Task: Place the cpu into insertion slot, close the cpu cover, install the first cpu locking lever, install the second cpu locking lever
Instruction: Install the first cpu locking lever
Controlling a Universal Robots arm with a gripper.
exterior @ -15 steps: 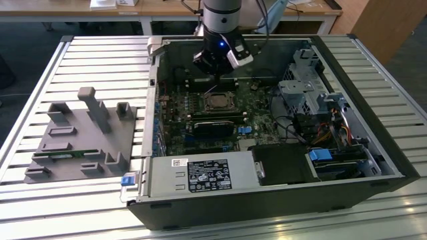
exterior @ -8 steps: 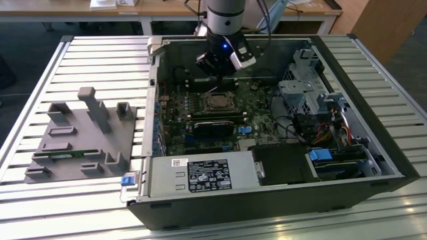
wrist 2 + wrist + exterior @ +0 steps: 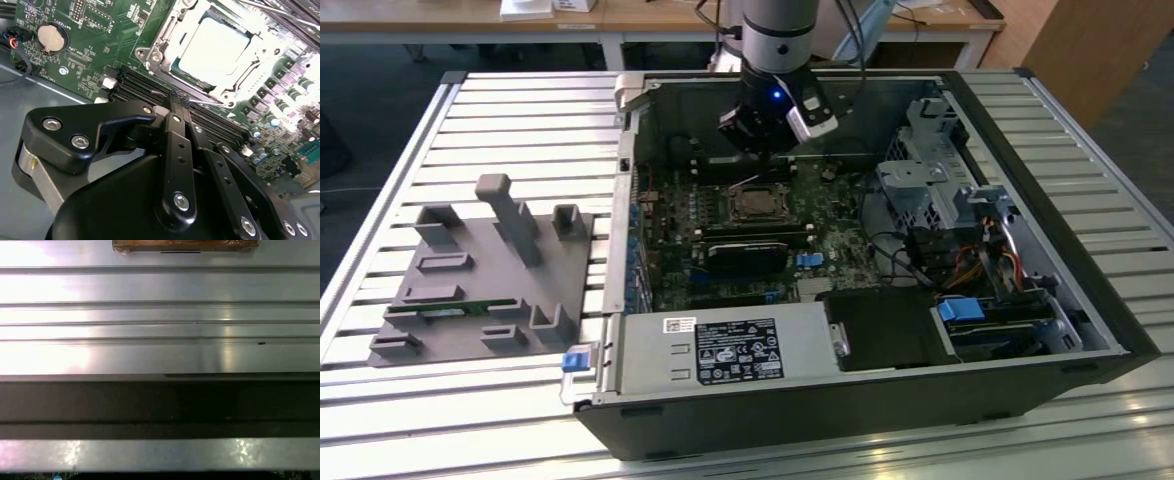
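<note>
The cpu (image 3: 215,47) lies flat in the insertion slot (image 3: 732,212), its silver top glaring in the second wrist view. The silver cpu cover (image 3: 161,47) lies down around it as a frame. My gripper (image 3: 178,102) hangs just beside the socket over the memory slots, with its black fingers (image 3: 173,130) pressed together. A thin silver locking lever (image 3: 202,102) runs along the socket edge right at the fingertips; whether they touch it I cannot tell. In the exterior view the gripper (image 3: 767,135) stands inside the open computer case, just behind the cpu (image 3: 751,207).
The case walls (image 3: 630,160) ring the motherboard. Drive cages and cables (image 3: 947,190) crowd the exterior view's right. A power supply (image 3: 720,350) sits at the front. A grey fixture (image 3: 480,270) rests on the slatted table (image 3: 160,290). Memory slots (image 3: 140,87) and a coin battery (image 3: 51,37) lie near the socket.
</note>
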